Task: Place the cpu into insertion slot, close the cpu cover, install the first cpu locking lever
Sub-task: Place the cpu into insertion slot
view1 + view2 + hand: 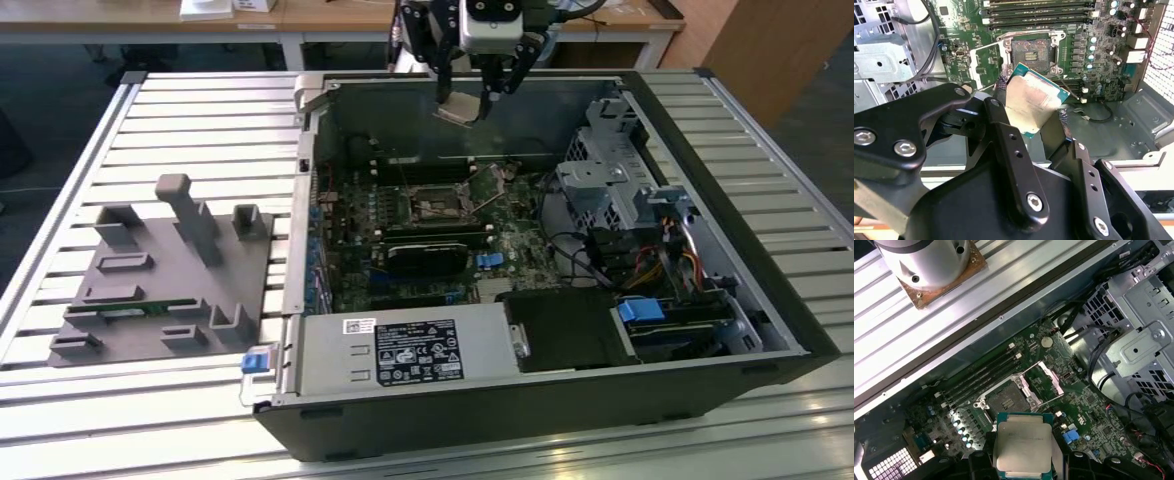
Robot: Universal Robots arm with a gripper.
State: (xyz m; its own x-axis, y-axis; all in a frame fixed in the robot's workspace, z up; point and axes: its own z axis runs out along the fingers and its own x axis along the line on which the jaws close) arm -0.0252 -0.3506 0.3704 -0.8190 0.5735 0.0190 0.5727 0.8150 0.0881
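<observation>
- Exterior view, nearest edge of the slatted table (134, 405): an open computer case (534, 410) lies on its side; a labelled power supply (400, 352) runs along the case's near wall;
- a grey fixture block (160, 280) sits on the slats just beside the case, at the exterior view's left;
- mid-case, the green motherboard (514, 215) lies on the case floor; a metal drive cage (607, 170) stands toward the case's far corner at the exterior view's right;
- the insertion slot (437, 205) sits in the board's far half; its dark centre is bare, with no chip seated;
- in the first wrist view the cpu cover (1048, 381) stands raised off the slot, hinged at the slot's edge on the drive-cage side; green board shows through its window;
- the gripper (467, 100) hangs over the case's far wall; its jaws are pinching the cpu (461, 108);
- in the second wrist view the fingertips (1001, 82) press on two opposite edges of the chip; the chip is tilted, silver face showing;
- the cpu is in the air, well apart from the slot and touching nothing on the board;
- beyond the table's far edge, a wooden desk (334, 15).
</observation>
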